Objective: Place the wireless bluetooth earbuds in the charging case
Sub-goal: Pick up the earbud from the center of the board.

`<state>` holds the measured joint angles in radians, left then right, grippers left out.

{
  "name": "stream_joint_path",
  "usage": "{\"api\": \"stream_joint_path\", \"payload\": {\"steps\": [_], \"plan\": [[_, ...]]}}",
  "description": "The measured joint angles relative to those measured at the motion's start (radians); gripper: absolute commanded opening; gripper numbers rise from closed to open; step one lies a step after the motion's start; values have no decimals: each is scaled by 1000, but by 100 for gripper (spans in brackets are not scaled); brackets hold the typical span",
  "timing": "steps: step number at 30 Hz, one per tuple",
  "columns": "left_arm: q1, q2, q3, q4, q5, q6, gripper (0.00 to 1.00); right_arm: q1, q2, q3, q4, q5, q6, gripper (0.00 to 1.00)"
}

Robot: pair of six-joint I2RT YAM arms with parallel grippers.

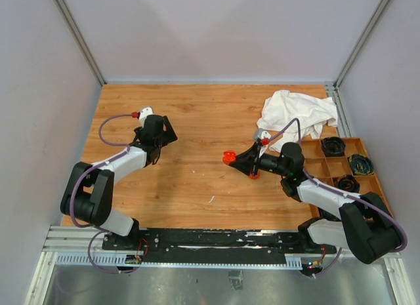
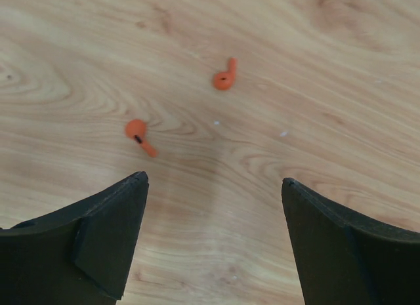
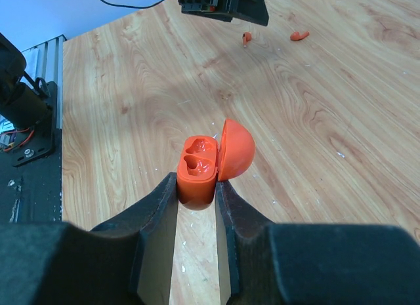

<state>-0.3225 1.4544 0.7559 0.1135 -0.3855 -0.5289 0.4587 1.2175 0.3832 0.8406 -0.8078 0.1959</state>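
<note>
Two orange-red earbuds lie loose on the wooden table, one (image 2: pixel 225 75) farther off and one (image 2: pixel 139 134) nearer, both ahead of my left gripper (image 2: pixel 214 180), which is open, empty and a hand's width above the wood. In the right wrist view the same earbuds (image 3: pixel 247 37) (image 3: pixel 300 35) lie far off, below the left gripper (image 3: pixel 223 3). My right gripper (image 3: pixel 197 190) is shut on the orange-red charging case (image 3: pixel 197 170), holding it upright with its lid (image 3: pixel 236 149) swung open and both sockets empty. In the top view the case (image 1: pixel 228 157) is near mid-table; the earbuds are hidden there.
A crumpled white cloth (image 1: pixel 298 115) lies at the back right. A wooden compartment tray (image 1: pixel 314 167) holding coiled black cables stands at the right edge. Grey walls enclose the table (image 1: pixel 197 108) on three sides.
</note>
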Motion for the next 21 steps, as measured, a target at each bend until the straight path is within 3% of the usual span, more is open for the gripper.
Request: {"api": "stream_joint_path", "payload": {"steps": [11,21], "plan": [[114,206,145,-151,-42,-111,49,1,1,0,-2,22,-14,1],[132,291,214,-221,-70,-130,43,5,1,0,-29,34,-38,1]]}}
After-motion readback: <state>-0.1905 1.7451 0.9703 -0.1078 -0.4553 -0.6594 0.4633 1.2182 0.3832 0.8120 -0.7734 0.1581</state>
